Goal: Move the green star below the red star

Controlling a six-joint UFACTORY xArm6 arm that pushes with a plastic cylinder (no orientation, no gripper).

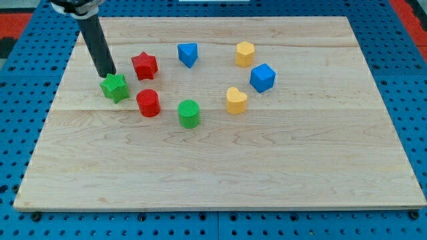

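Green star (115, 87), red star (144, 65)

Green star (115, 87): small chunky green block with blunt star points, lying flat on the bench, far toward the view's left, in the upper half of the board.

Red star (144, 65): same chunky star form in red, lying flat, up and to the view's right of the green star.

Relation: the two stars are near each other but apart, not touching. The green star sits lower and left of the red star, not directly beneath it.
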